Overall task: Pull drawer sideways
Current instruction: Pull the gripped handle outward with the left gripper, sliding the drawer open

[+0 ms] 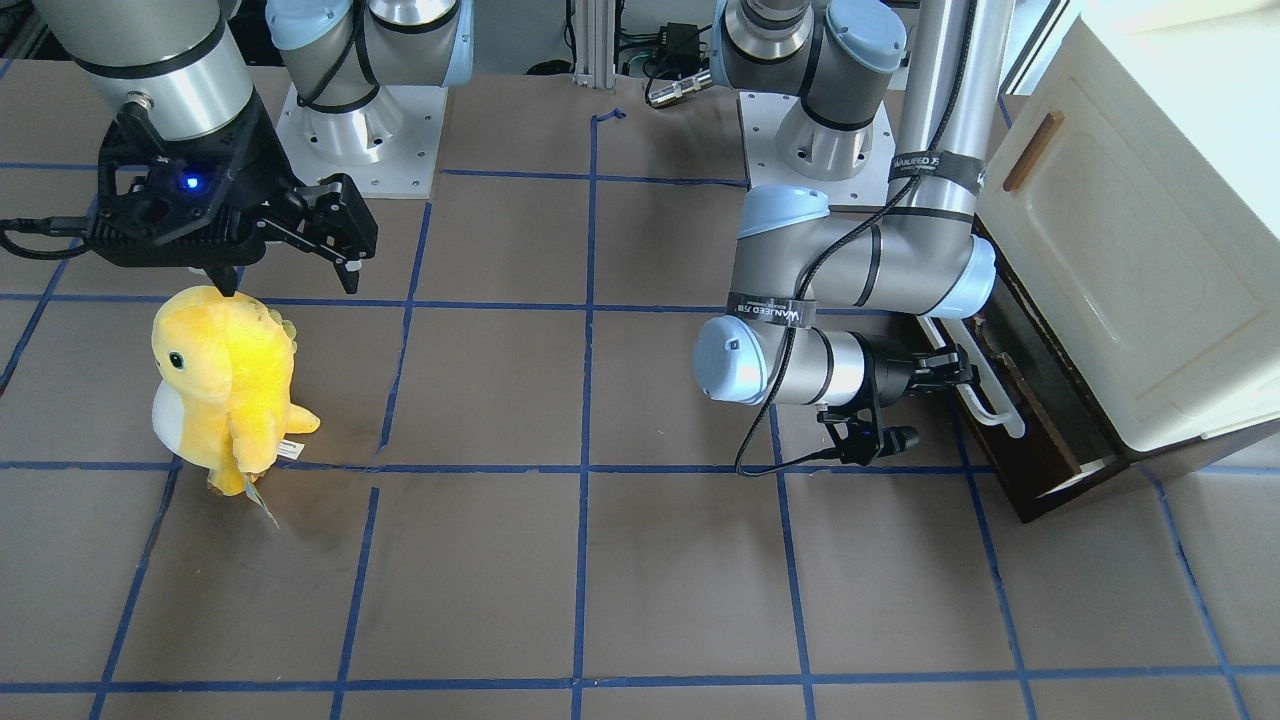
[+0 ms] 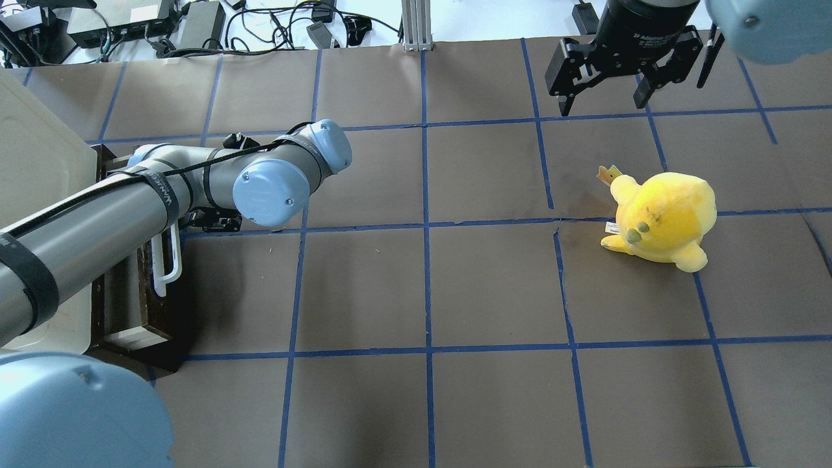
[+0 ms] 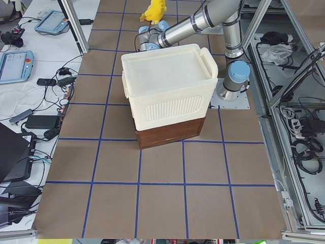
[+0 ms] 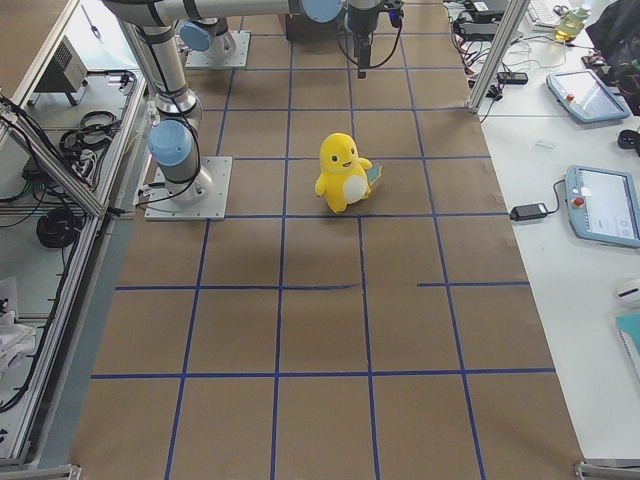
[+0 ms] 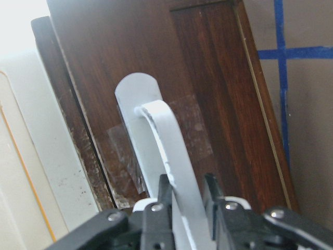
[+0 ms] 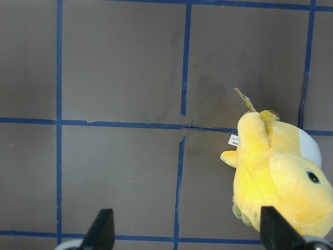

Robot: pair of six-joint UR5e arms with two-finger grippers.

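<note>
Drawer ajar, left gripper clamping handle.

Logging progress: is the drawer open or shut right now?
Partly open. The drawer sticks out from under the cream cabinet, its pale inner side showing; the left tool grips its white handle.

Bright, even light fills every view, and shadows are faint and soft-edged, as beside the yellow plush toy on the brown paper-covered table. The cream plastic cabinet at the table's left end burns out to white glare along its top. In the left wrist view the dark brown wooden drawer is fairly sharp, while its white bar handle blurs near the lens.
</note>
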